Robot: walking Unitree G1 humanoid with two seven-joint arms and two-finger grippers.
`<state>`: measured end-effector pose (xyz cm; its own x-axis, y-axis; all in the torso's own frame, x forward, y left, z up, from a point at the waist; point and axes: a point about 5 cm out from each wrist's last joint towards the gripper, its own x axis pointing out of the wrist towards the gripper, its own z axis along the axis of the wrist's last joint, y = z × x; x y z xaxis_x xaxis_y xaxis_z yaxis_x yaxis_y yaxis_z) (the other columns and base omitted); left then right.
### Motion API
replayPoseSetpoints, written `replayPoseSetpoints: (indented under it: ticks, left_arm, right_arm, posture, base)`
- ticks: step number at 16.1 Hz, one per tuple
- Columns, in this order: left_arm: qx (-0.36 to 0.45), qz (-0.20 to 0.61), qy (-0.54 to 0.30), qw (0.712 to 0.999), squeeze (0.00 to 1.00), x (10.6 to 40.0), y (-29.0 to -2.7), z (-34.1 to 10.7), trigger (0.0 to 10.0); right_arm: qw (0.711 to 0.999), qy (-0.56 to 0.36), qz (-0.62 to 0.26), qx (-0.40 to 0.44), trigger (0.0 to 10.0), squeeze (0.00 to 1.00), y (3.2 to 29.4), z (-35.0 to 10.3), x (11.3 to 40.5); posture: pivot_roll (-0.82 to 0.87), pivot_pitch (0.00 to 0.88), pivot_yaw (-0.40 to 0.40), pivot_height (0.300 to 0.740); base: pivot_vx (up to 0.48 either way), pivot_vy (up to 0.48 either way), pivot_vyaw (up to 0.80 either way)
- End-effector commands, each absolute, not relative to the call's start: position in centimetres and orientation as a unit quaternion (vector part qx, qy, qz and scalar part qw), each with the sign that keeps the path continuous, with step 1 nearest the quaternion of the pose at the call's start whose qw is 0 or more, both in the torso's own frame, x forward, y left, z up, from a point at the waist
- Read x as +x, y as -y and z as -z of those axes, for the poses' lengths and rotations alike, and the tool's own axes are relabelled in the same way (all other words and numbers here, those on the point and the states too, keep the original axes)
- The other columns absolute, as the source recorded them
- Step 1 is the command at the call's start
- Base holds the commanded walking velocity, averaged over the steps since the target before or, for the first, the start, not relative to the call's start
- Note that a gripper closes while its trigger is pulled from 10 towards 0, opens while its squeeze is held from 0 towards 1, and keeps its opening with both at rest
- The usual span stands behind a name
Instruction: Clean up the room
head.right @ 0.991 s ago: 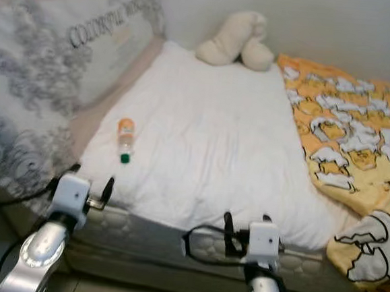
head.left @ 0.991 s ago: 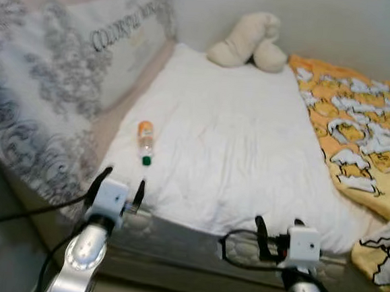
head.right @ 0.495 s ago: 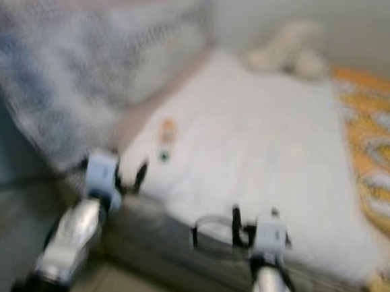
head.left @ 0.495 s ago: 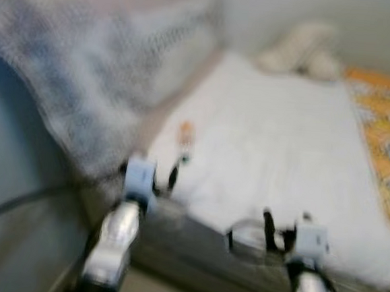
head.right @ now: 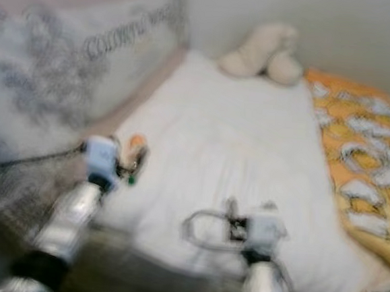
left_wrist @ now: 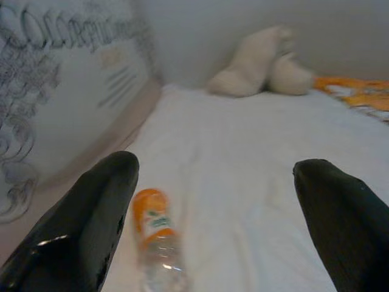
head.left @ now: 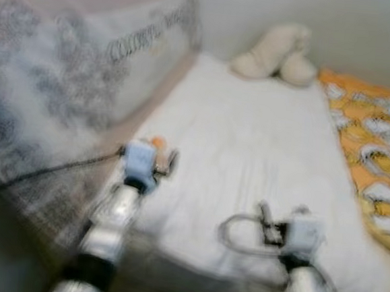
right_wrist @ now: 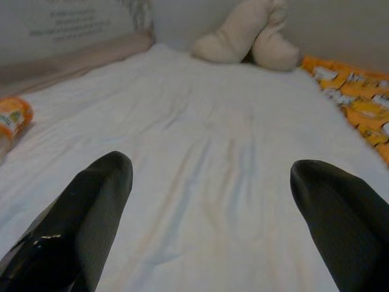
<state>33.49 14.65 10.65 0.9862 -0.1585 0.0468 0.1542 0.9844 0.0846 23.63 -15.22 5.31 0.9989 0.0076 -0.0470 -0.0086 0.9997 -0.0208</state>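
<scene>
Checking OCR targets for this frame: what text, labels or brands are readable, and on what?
"COLORFUL": large outlined letters on the patterned pillow by the wall; more letters follow, too blurred to read.
Smaller lines of print under that word on the pillow: too blurred to read.
Orange label on the plastic bottle lying on the white bedsheet: a green mark shows, text too small to read.
Yellow cartoon blanket: pictures, no readable text.

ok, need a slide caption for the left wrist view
Open left gripper approaching a plastic bottle with an orange label lying on the white bed, plush toy by the far wall.
</scene>
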Motion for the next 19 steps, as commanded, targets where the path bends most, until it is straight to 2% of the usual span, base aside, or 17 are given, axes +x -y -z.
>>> replayPoseSetpoints:
  ticks: [1,3,5,6,9,11,13,15,19]
  left_arm:
    - [0.05,0.085,-0.006,0.995,0.0,34.3,-13.2,-10.1,10.0]
    - [0.069,0.061,-0.072,0.993,0.0,36.0,-13.6,-9.6,10.0]
    - [0.075,0.048,-0.078,0.993,0.0,37.0,-14.2,-10.3,10.0]
    - [0.065,-0.003,-0.092,0.994,0.0,38.1,-15.6,-11.3,10.0]
    - [0.084,-0.032,-0.083,0.992,0.0,39.1,-16.1,-12.9,10.0]
    - [0.096,-0.038,-0.083,0.991,0.0,39.3,-16.2,-13.3,10.0]
    - [0.119,-0.043,-0.105,0.986,0.0,39.0,-16.5,-12.5,10.0]
    - [0.161,-0.075,-0.12,0.977,0.0,38.5,-17.8,-11.6,10.0]
    - [0.214,-0.147,-0.114,0.959,0.0,38.1,-20.5,-11.9,10.0]
  right_arm:
    - [0.999,-0.033,0.014,-0.033,10.0,0.0,16.9,-5.2,23.0]
    - [0.998,-0.042,0.012,-0.043,10.0,0.0,17.4,-5.1,21.6]
    - [0.998,-0.046,0.018,-0.048,10.0,0.0,17.9,-5.5,20.1]
    - [0.997,-0.055,0.023,-0.054,10.0,0.0,18.2,-5.9,18.4]
    - [0.995,-0.073,0.02,-0.068,10.0,0.0,18.4,-6.6,15.5]
    - [0.993,-0.084,0.022,-0.074,10.0,0.0,18.5,-7.1,14.1]
    - [0.991,-0.111,0.032,-0.074,10.0,0.0,18.5,-8.0,11.4]
    - [0.989,-0.124,0.026,-0.072,10.0,0.0,18.1,-8.5,10.0]
    - [0.988,-0.13,0.032,-0.076,10.0,0.0,18.5,-9.2,9.7]
  posture:
    - [-0.05,0.0,-0.057,0.74]
    - [-0.1,0.018,-0.068,0.74]
    - [-0.14,0.05,-0.079,0.74]
    - [-0.19,0.083,-0.096,0.74]
    - [-0.25,0.142,-0.122,0.74]
    - [-0.28,0.169,-0.128,0.74]
    - [-0.32,0.239,-0.145,0.74]
    - [-0.34,0.267,-0.15,0.74]
    - [-0.34,0.277,-0.156,0.74]
  base:
    - [0.48,0.0,-0.48]
    - [0.0,0.0,0.0]
    - [0.0,0.0,0.0]
    - [0.0,0.0,0.0]
    - [0.0,0.0,0.0]
    - [0.0,0.0,0.0]
    - [0.0,0.0,0.0]
    - [0.0,0.0,0.0]
    - [0.0,0.0,0.0]
